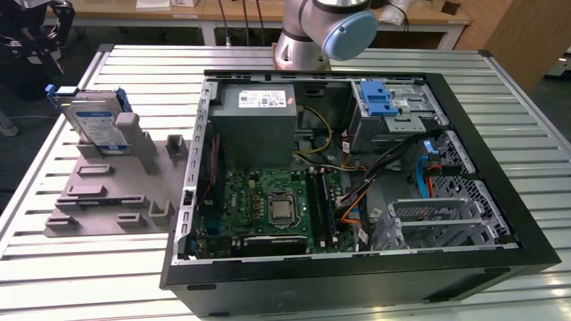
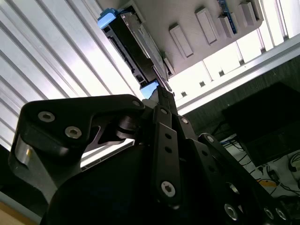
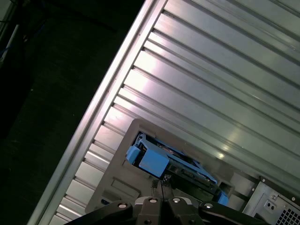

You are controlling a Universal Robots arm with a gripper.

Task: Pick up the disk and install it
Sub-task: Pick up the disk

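Nearest the exterior camera, case: computer case [image 1: 357,281] lies on its side on the slatted table [image 1: 89,281] with the side panel off. That likely leaves its bays reachable from above.
Motherboard: green motherboard [image 1: 259,200] lies flat on the case floor, with cables running off toward the exterior view's right.
Fixture: grey fixture [image 1: 98,214] lies on the table just beside the case, on the exterior view's left. Its posts and slots look made to hold parts at a known place.
Grey box: large grey box [image 1: 254,127] with a white sticker stands in the case beyond the motherboard.
Cage: silver cage [image 1: 392,114] with a blue latch sits in the far corner of the case, by my reading the seat for a drive.
Disk: the disk [image 1: 93,124] stands on edge at the far end of the fixture, leaning on a post. Its blue carrier edge is up, probably so it can be taken from above. It is not yet lifted or installed.
Gripper: in the first wrist view the gripper [image 3: 160,182] has its fingertips together, holding nothing. They are close by the carrier's blue end, and I cannot tell whether they touch it.
Arm: the arm [image 1: 325,30] rises behind the case's far wall.
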